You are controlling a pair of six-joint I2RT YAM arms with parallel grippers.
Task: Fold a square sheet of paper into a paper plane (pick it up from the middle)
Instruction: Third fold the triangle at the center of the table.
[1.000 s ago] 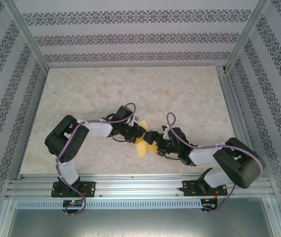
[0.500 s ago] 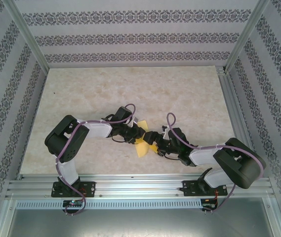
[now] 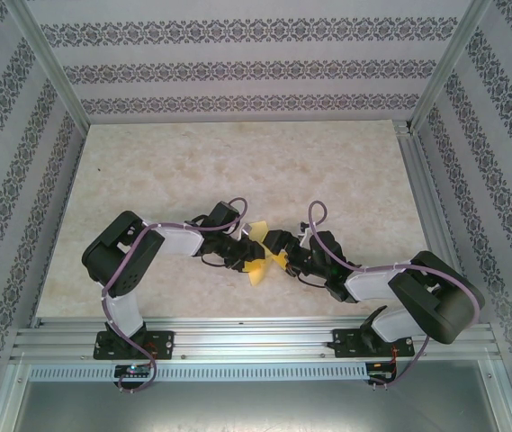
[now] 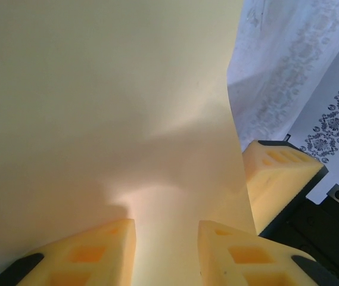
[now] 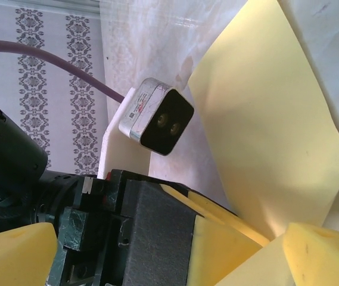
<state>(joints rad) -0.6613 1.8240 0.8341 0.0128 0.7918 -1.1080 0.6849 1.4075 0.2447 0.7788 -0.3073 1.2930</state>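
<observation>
The square sheet of paper (image 3: pixel 256 271) is yellow, bent and lifted off the table between my two grippers at the near middle. In the left wrist view the paper (image 4: pixel 109 101) spreads across the fingertips of my left gripper (image 4: pixel 166 229). Its foam pads stand a little apart, and I see no pinch on the sheet. My left gripper (image 3: pixel 244 251) and right gripper (image 3: pixel 277 245) nearly meet. My right gripper (image 5: pixel 169 238) is wide open, its fingers (image 5: pixel 327 256) straddling the left gripper's tips and the curled paper (image 5: pixel 264 137). One right finger (image 4: pixel 279 173) sits just beside the sheet's edge.
The beige marbled table (image 3: pixel 238 162) has free room at the back and on both sides. Patterned walls (image 3: pixel 238 67) and metal posts enclose it. The left wrist's camera housing (image 5: pixel 157 116) hangs close above my right gripper.
The left jaws have parted slightly. The left gripper has dropped a little toward the near edge while the right gripper has risen a little and shifted slightly toward the back. More paper shows between them.
</observation>
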